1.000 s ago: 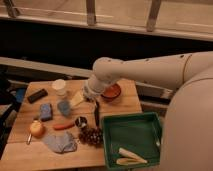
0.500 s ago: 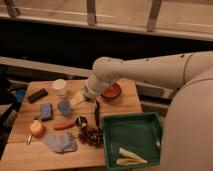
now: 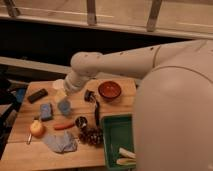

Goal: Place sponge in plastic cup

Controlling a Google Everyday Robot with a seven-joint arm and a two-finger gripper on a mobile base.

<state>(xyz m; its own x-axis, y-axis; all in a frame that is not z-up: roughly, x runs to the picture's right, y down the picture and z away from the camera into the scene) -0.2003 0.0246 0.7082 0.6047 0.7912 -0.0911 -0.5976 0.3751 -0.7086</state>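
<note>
A blue sponge (image 3: 46, 111) lies on the left part of the wooden table (image 3: 22, 150). A white plastic cup (image 3: 58, 84) stands behind it, partly covered by my arm. My gripper (image 3: 65, 98) hangs at the end of the pale arm, just in front of the cup and to the right of the sponge. It is right over a small blue-grey object (image 3: 64, 107). I cannot tell whether it touches that object.
A red bowl (image 3: 109, 90) stands at the back right and a black block (image 3: 37, 95) at the back left. An apple (image 3: 37, 128), an orange-red stick (image 3: 63, 126), a small dark can (image 3: 81, 122), a dark cluster (image 3: 91, 136) and a grey cloth (image 3: 60, 142) lie in front. A green bin (image 3: 114, 145) is at the right.
My arm and gripper have swung to the left, from beside the red bowl to the spot in front of the white cup. The objects on the table have not moved.
</note>
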